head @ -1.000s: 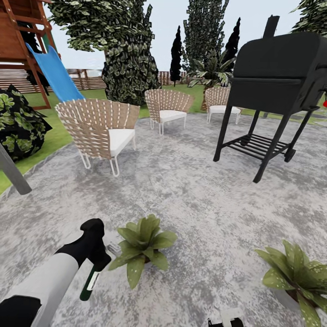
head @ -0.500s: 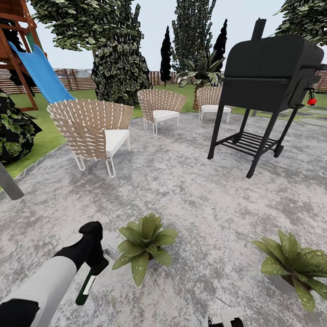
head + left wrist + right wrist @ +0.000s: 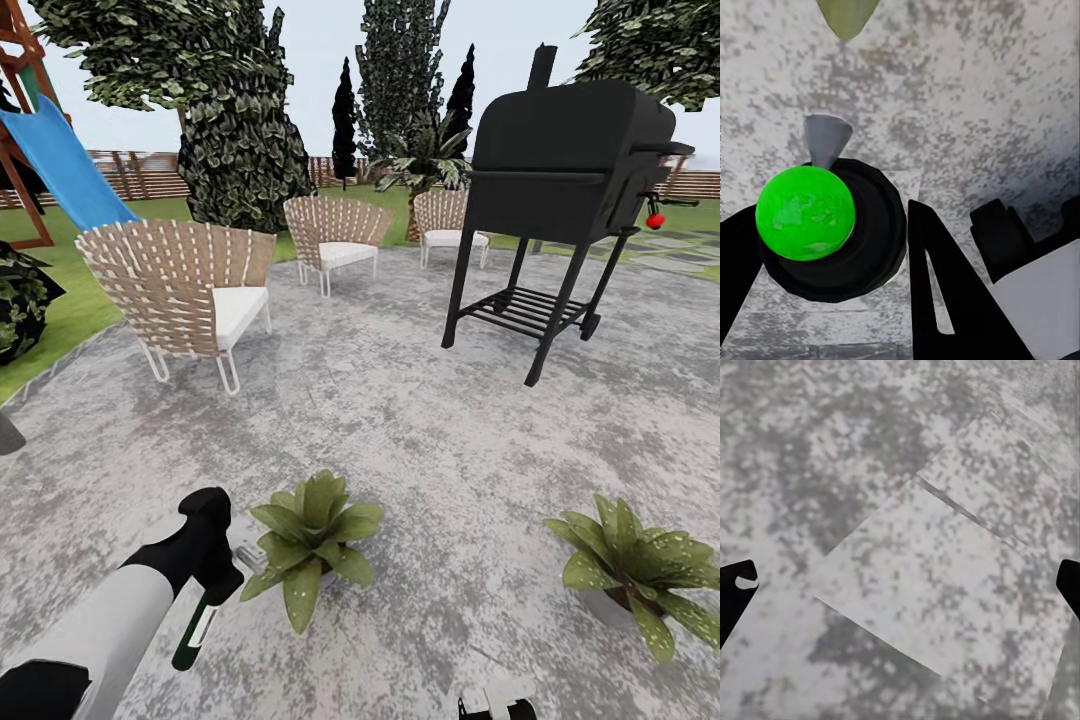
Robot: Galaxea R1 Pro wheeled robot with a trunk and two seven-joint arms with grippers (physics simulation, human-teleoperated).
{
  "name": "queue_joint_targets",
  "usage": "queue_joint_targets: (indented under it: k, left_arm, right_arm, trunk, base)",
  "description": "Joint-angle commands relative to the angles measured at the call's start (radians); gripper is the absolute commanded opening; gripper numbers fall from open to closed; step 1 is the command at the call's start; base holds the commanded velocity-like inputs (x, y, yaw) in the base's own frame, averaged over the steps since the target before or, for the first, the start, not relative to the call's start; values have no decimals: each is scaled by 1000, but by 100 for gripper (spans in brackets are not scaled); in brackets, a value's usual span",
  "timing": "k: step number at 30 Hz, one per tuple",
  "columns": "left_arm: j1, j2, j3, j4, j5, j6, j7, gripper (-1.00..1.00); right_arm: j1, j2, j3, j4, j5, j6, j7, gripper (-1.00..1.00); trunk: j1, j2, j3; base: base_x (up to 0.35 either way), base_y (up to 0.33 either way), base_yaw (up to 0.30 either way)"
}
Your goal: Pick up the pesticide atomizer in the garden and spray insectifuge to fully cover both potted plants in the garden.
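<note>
- The pesticide atomizer [image 3: 197, 622] hangs from the left gripper [image 3: 215, 575] over the patio [image 3: 420, 420], its long axis steeply tilted: dark green body down and toward the robot, head up inside the gripper
- Its pale grey nozzle [image 3: 245, 555] sticks out sideways toward the nearer potted plant [image 3: 307, 541] and ends just beside the leaves
- In the left wrist view the bottle is seen end-on: a bright green round top [image 3: 805, 212] sits in a black collar, and the grey cone of the nozzle [image 3: 826, 139] points away from the camera toward a leaf tip [image 3: 846, 16] at the frame edge
- The left gripper's dark fingers [image 3: 945, 300] stand on both sides of the collar, closed around the atomizer's head; one touches the collar's rim
- The right gripper [image 3: 900, 585] is spread wide: only a black fingertip [image 3: 735, 596] at one frame edge and another at the opposite edge, with bare mottled paving between them, nothing held
- The second potted plant [image 3: 640, 575] sits well apart from the first, toward the robot's right, on the same paving
- Farther off on the patio stand three woven chairs, the nearest [image 3: 180, 285] on the left, and a black grill [image 3: 560, 165] on the right
- Behind them lie lawn, trees, a blue slide [image 3: 60, 165] and a slatted fence [image 3: 130, 175]
</note>
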Motion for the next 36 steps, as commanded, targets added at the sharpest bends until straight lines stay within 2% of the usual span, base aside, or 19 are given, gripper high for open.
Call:
queue_joint_targets:
  k: [1, 6, 13, 20, 26, 30, 32, 36]
  left_arm:
    - [-7, 12, -4, -1, -4, 5, -10, -100]
    - [-1, 1, -6, -2, -7, 5, -10, -100]
    - [-8, 0, -4, -1, -6, 8, -10, -100]
    - [-7, -1, -2, -1, -2, 7, -10, -100]
    - [-3, 13, -4, -1, -1, 3, -11, -100]
    - [-5, 7, -6, -1, -2, 2, -11, -100]
    - [-10, 13, -5, -1, -2, -2, -12, -100]
    - [-1, 3, -8, 10, -3, -4, -18, -100]
  right_arm:
    - [-1, 0, 8, 1, 7, 0, -10, 100]
    - [-1, 0, 6, 1, 7, 0, -10, 100]
    - [-1, 0, 6, 1, 7, 0, -10, 100]
    - [-1, 0, 6, 0, 5, 0, -10, 100]
    - [-1, 0, 6, 0, 6, 0, -10, 100]
    - [-1, -1, 5, 0, 5, 0, -10, 100]
    - [-1, -1, 4, 0, 6, 0, -10, 100]
    - [-1, -1, 5, 0, 6, 0, -10, 100]
  trunk:
    - [0, 0, -1]
    - [0, 0, -1]
    - [0, 0, -1]
    - [0, 0, -1]
    - [0, 0, -1]
    - [0, 0, -1]
    - [0, 0, -1]
    - [0, 0, -1]
  base:
    - [0, 0, 0]
    - [-39, 110, -113]
    - [-112, 276, -263]
    - [78, 307, -76]
    - [32, 34, -254]
    - [1, 1, -262]
    - [-62, 58, -263]
    - [-101, 238, -263]
